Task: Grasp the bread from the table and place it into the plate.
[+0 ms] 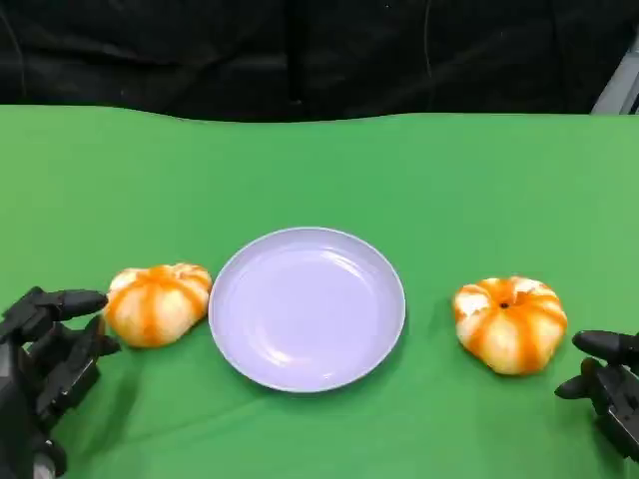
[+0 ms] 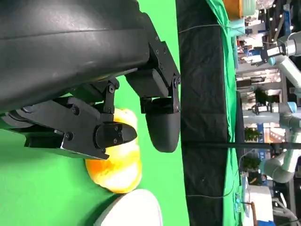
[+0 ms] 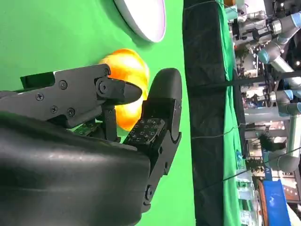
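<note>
A pale lavender plate [image 1: 307, 307] lies empty at the table's middle. Two round orange-and-white striped breads sit on the green cloth: one bread [image 1: 158, 302] just left of the plate, the other bread [image 1: 510, 323] to its right. My left hand [image 1: 45, 364] is at the lower left, fingers apart, a short gap from the left bread, holding nothing. My right hand [image 1: 609, 384] sits at the lower right, fingers spread, close beside the right bread without touching it. The left wrist view shows the left bread [image 2: 117, 167] beyond my fingers [image 2: 162, 120]; the right wrist view shows the right bread [image 3: 126, 70] past my fingers [image 3: 115, 89].
The green cloth [image 1: 319, 170] covers the table to a black curtain [image 1: 300, 50] at the far edge. In the wrist views the plate's rim [image 2: 134, 209] [image 3: 143, 16] is near each bread, and lab robot arms [image 3: 277, 28] stand far beyond the table.
</note>
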`<state>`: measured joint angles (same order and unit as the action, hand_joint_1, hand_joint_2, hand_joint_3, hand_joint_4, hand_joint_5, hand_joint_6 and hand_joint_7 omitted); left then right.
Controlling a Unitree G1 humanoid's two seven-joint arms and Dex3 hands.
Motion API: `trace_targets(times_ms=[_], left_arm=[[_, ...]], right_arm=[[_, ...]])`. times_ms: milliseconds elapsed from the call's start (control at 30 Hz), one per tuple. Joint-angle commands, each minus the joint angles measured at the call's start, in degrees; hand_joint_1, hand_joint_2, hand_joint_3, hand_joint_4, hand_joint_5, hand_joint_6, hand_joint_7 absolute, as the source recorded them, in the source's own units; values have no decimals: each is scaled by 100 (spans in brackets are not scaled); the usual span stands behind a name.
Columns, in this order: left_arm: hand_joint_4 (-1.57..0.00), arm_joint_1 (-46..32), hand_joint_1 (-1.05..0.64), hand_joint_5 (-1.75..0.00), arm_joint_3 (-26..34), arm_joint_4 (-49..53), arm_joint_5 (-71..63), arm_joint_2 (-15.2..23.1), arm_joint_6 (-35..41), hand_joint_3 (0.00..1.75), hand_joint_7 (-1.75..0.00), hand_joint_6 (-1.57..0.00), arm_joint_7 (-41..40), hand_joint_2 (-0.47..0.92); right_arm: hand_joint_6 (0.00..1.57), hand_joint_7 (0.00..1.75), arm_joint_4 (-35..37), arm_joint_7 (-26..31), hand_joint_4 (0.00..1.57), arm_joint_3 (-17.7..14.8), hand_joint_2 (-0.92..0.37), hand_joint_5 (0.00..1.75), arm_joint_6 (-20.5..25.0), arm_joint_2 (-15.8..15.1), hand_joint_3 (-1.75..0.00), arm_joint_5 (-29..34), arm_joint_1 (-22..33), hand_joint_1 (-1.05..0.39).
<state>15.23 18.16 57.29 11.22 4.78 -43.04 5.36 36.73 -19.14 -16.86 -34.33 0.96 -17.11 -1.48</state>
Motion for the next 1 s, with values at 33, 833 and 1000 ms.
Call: trace_targets(times_ms=[33, 833, 1000], left_arm=[[-89, 57, -3, -81, 70, -48, 218, 75, -20, 20, -26, -106, 374, 92], [-86, -280, -50, -7, -337, -418, -2062, 698, -1960, 4, 0, -77, -598, 92], [-87, -356, -55, -5, -672, -657, -3854, 1088, -1849, 2, 0, -78, -2415, 91]], right_arm=[[87, 69, 29, 50, 68, -26, -92, 132, -60, -119, -40, 21, -27, -5], [87, 70, 143, -4, 67, -19, -92, 133, -134, -131, -44, 16, -61, -3], [87, 72, 160, -26, 67, -29, -92, 135, -136, -135, -43, -8, -76, -3]])
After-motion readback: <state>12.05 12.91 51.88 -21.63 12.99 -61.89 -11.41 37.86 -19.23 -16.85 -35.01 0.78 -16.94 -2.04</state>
